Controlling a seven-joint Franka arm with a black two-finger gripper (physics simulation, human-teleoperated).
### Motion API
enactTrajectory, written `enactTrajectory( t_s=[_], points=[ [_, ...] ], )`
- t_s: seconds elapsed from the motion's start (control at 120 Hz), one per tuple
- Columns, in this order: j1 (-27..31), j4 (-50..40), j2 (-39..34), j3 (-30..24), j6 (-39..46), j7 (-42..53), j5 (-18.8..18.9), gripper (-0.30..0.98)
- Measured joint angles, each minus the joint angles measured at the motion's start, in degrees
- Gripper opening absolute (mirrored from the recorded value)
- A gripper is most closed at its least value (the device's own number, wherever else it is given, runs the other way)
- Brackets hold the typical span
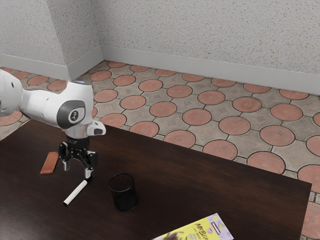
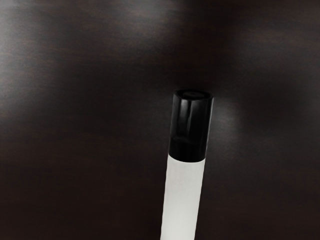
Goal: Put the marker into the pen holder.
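My gripper (image 1: pixel 77 170) is low over the table in the exterior view, its two fingers well apart. The white marker (image 1: pixel 76 192) with a black cap lies flat and slanted on the dark table; its capped end is by the fingertip on the exterior view's right. Seen from the wrist, the marker (image 2: pixel 183 197) has its black cap near the middle and its white body running to the lower edge. A black cylindrical pen holder (image 1: pixel 123 192) stands upright a short way to the exterior view's right of the marker.
An orange-brown flat block (image 1: pixel 49 163) lies beside the gripper toward the exterior view's left. A yellow and purple box or book (image 1: pixel 202 229) is at the near edge of the exterior view. The dark table (image 1: pixel 210 180) ends toward the tiled floor.
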Motion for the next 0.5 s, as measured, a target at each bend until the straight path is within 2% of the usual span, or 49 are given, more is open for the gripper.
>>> enactTrajectory(
  t_s=[0.217,0.5],
  points=[
    [-0.01,-0.22,3.4,0.43,6.08,0.23,-0.27,0.66],
    [-0.01,-0.53,5.44,0.47,9.0,0.25,-0.71,0.65]
  ],
)
